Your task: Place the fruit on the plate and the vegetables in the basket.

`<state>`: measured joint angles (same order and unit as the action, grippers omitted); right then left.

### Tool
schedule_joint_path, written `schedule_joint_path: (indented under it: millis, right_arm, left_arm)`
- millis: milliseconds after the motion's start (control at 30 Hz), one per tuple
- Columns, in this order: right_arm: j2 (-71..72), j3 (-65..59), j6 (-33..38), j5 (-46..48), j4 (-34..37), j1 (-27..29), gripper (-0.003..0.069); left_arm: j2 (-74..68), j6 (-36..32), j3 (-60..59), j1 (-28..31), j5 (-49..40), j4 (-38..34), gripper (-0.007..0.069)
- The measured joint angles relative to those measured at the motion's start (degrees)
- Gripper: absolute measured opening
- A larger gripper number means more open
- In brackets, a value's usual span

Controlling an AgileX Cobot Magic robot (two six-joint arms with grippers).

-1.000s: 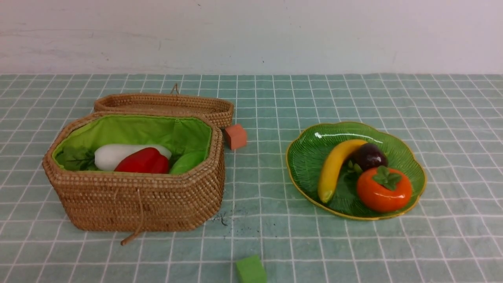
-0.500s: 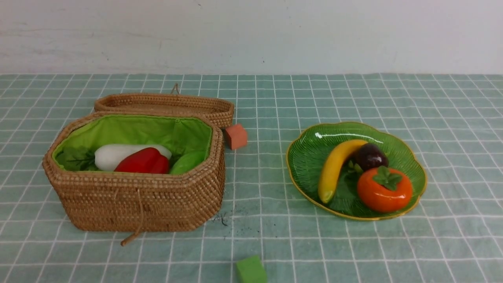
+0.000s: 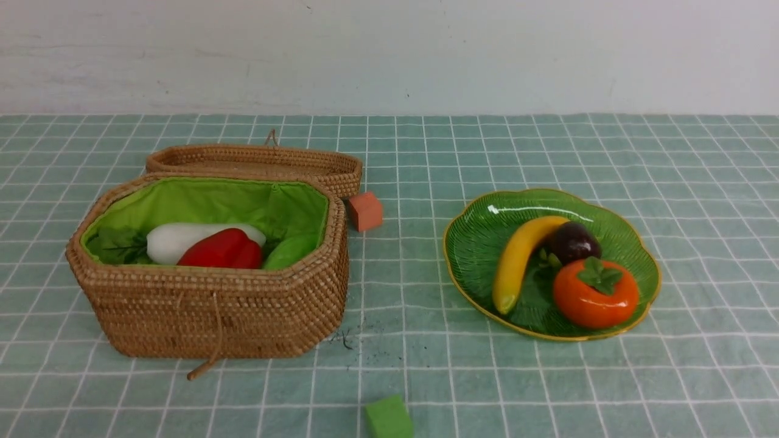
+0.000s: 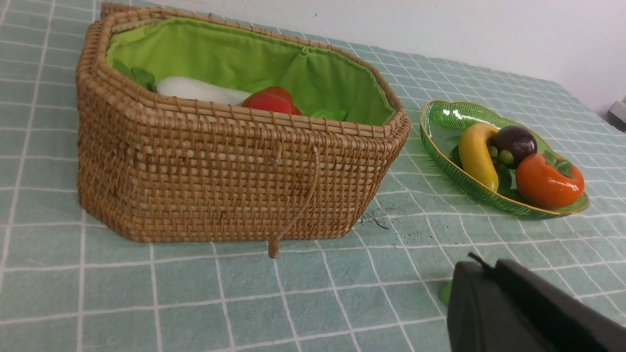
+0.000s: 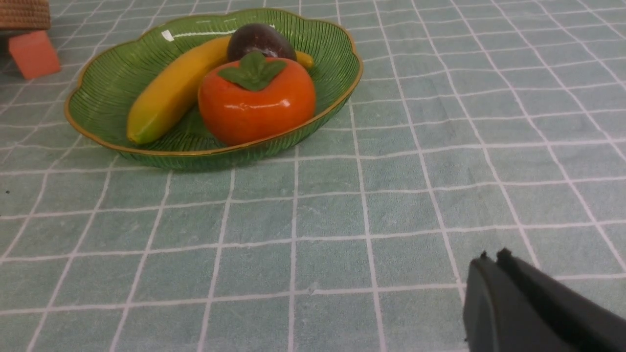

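Front view: we see the fruit (image 3: 563,267) on the plate (image 3: 481,237) at right, the vegetables (image 3: 207,244) in the basket (image 3: 213,310) at left. Both sets of fingers (image 5: 491,274) look closed, empty. A careless sweep could knock the plate.

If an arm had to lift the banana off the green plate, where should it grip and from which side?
Grip the banana at its middle, from above, with the jaws across its narrow width. It lies flat and long on the plate, its far end against the mangosteen and the persimmon close on one side. The plate's raised rim likely blocks a low side approach, so top-down looks clearest.
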<state>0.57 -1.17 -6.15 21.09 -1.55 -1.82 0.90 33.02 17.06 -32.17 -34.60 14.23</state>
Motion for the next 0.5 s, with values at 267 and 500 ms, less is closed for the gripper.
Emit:
schedule_joint_path:
  millis: [267,500]
  right_arm:
    - [0.0,0.0,0.0,0.12,0.0,0.05,-0.0009]
    - [0.0,0.0,0.0,0.12,0.0,0.05,-0.0008]
  left_arm:
    - [0.0,-1.52,-2.64,5.64,7.28,4.57,0.002]
    - [0.0,-19.11,-12.95,20.87,24.83,-14.86,-0.0013]
